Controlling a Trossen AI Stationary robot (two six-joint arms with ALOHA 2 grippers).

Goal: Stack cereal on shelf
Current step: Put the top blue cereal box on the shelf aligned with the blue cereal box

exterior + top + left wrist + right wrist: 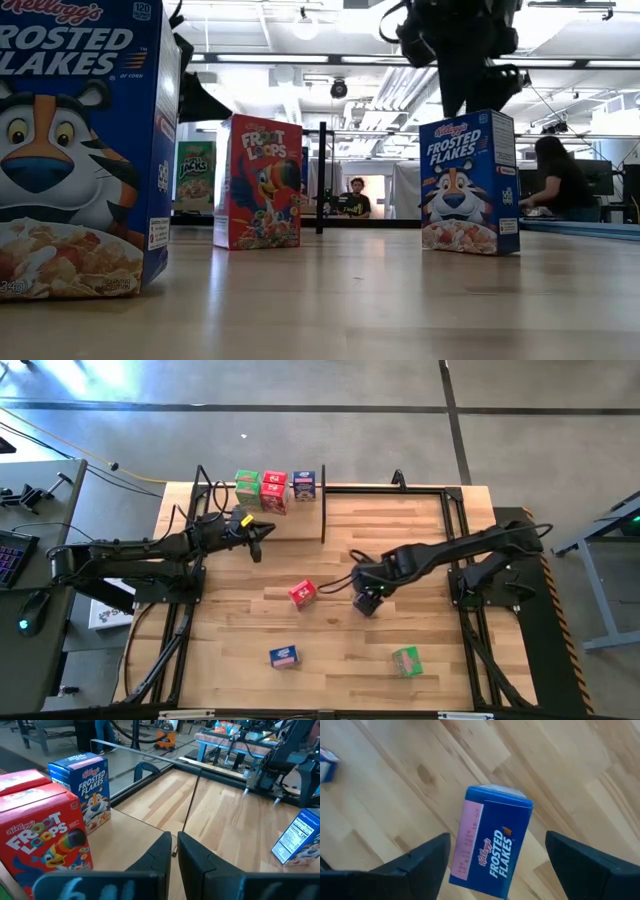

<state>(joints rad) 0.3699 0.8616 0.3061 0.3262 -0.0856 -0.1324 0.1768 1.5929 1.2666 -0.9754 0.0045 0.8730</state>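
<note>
Cereal status: Frosted Flakes box [492, 842] stands mid-table between my right gripper [495, 857] fingers, jaws wide, touching nothing. I read this as set down or about to grab; next I close squarely on it and carry it to the shelf [300, 520] far left. Left gripper [172, 852] is shut, empty, near the stacked boxes [272, 488]. Overhead, my arm hides the box.

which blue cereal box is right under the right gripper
The Frosted Flakes box standing between the open right gripper's fingers mid-table; the other blue boxes sit elsewhere.
</note>
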